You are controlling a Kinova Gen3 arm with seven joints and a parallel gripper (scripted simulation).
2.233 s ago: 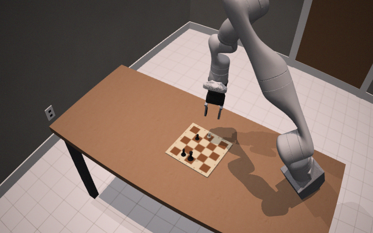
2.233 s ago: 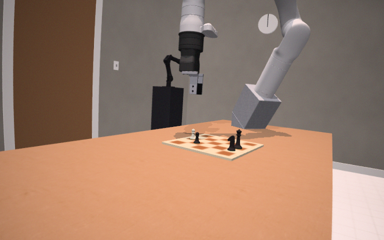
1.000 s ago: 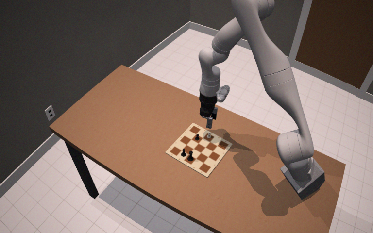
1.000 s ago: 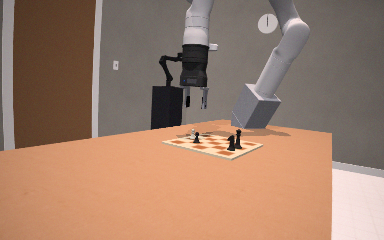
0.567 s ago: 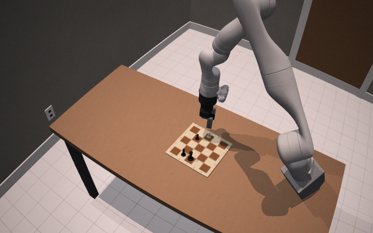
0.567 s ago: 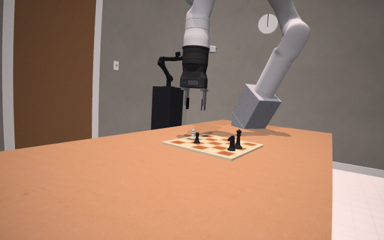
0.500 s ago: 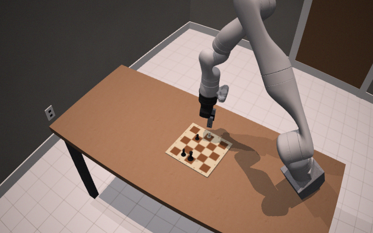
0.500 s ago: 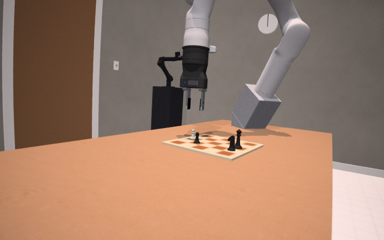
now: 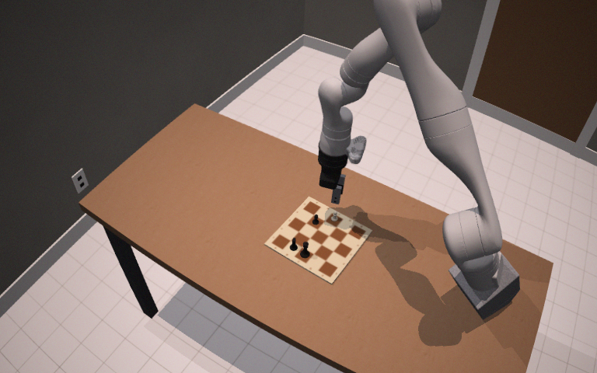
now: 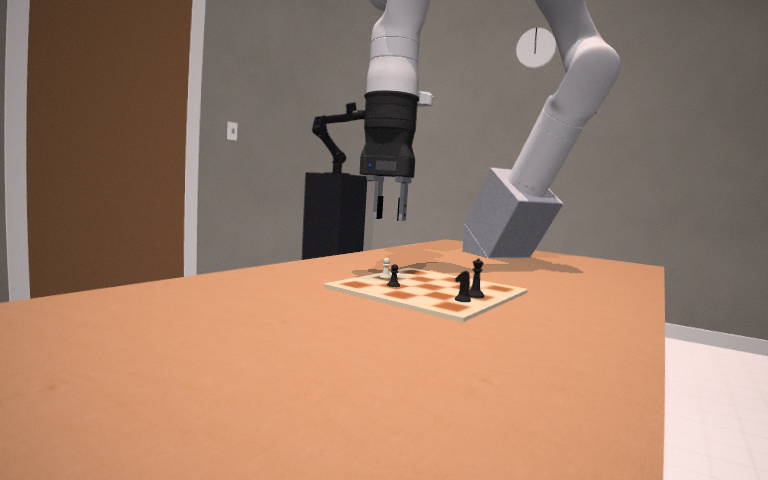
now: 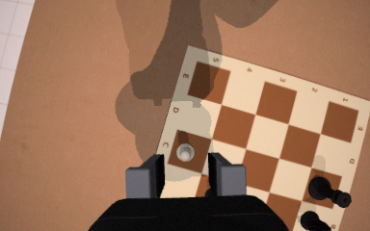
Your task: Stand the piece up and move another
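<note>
1. At 9 o'clock of the board [image 11: 270,159], beyond its column-5 edge, lies bare worktop [image 11: 72,144]. That looks like your closest room for setting the pawn down.
2. The white pawn [image 11: 185,152] stands upright on C5, at the board's edge. Your hand [image 11: 187,166] hangs well above it, released, part-open and grasping nothing.
3. Centre the pawn between both fingers before you lower. From the wrist view it sits slightly toward 12 o'clock of the gap.
4. Come straight down and clench low on the stem, lightly. A small round pawn will likely tip if one finger touches first.
5. A black pawn [image 10: 393,275] stands just beside it, so keep the fingers clear of that one.
6. Toward 3 o'clock, the black piece on C1 [image 11: 323,188] waits well apart, so lift high before you cross the board.
</note>
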